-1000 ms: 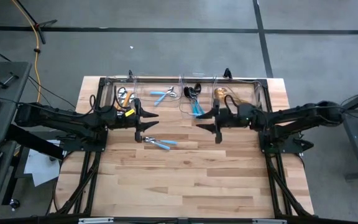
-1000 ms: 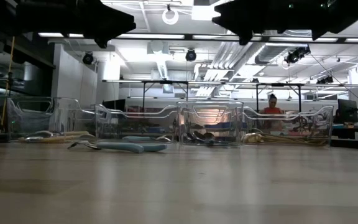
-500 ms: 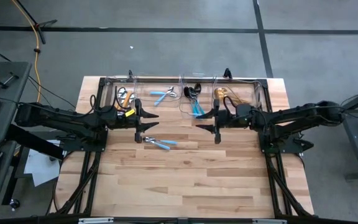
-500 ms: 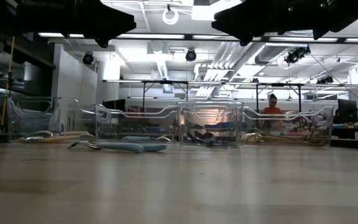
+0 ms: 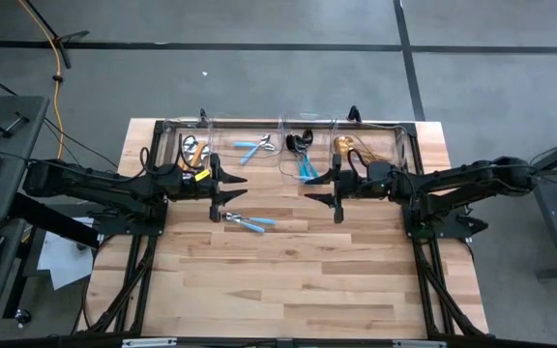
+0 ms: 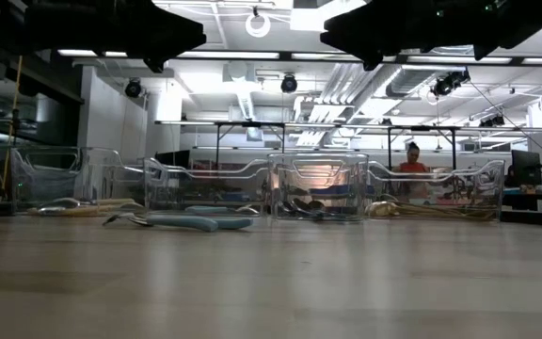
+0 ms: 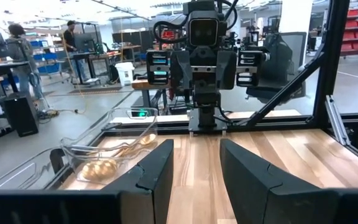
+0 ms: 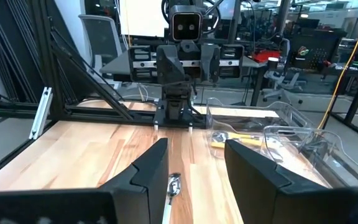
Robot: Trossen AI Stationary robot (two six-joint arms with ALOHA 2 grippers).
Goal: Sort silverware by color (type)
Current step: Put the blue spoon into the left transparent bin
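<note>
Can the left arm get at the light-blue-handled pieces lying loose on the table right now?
Probably yes: the light-blue-handled pieces lie on bare wood just beside the left end effector, which is open and empty, with no bin wall between them.

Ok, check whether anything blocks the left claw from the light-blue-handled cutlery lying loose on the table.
Nothing visible blocks it. The left claw hangs open above the light-blue-handled cutlery, with only bare table around the pieces. The clear bins sit farther back.
</note>
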